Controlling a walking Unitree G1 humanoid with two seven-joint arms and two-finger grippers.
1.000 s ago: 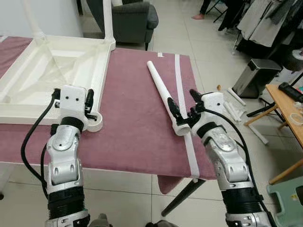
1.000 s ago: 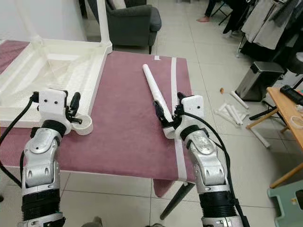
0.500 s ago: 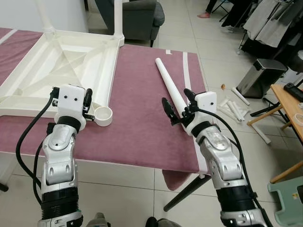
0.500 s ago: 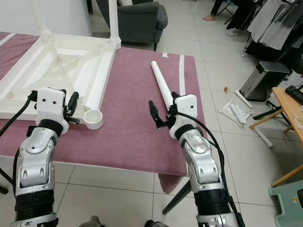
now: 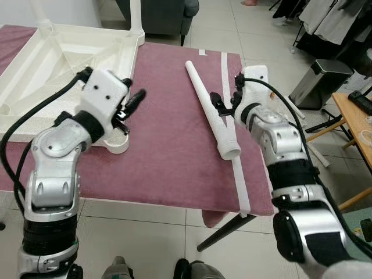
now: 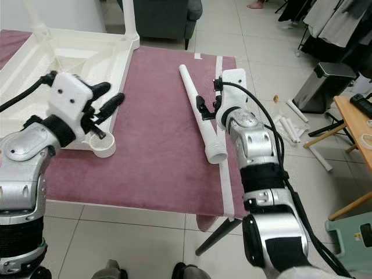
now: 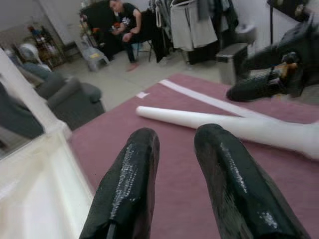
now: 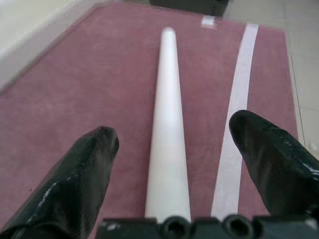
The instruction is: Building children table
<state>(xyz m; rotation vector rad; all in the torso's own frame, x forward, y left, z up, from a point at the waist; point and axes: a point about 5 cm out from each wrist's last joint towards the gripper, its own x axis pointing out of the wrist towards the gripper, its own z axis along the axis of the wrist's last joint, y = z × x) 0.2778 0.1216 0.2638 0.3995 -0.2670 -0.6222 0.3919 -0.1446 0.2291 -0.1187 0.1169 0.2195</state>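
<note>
The white children's table [image 5: 58, 58] lies upside down on the maroon cloth, one leg [image 5: 135, 17] standing up at each far corner. Its near corner socket [image 5: 118, 141] is empty. A loose white leg [image 5: 209, 110] lies on the cloth to the right, thick end toward me. My right gripper [image 5: 225, 102] is open and straddles the middle of this leg [image 8: 168, 124], one finger [image 8: 84, 174] on each side. My left gripper [image 6: 111, 93] is raised just above the socket, pointing right toward the leg, open with nothing between its fingers [image 7: 127, 184].
A white stripe [image 5: 237, 174] runs along the cloth near the bench's right edge. A dark armchair [image 6: 165, 9] stands behind. On the floor to the right are a bin [image 5: 314, 84] and loose white tubes [image 6: 286, 127]. A person [image 7: 124, 25] sits far off.
My right gripper has moved from the leg's thick end up to its middle. My left gripper has lifted off the socket and turned right. The camera has also shifted.
</note>
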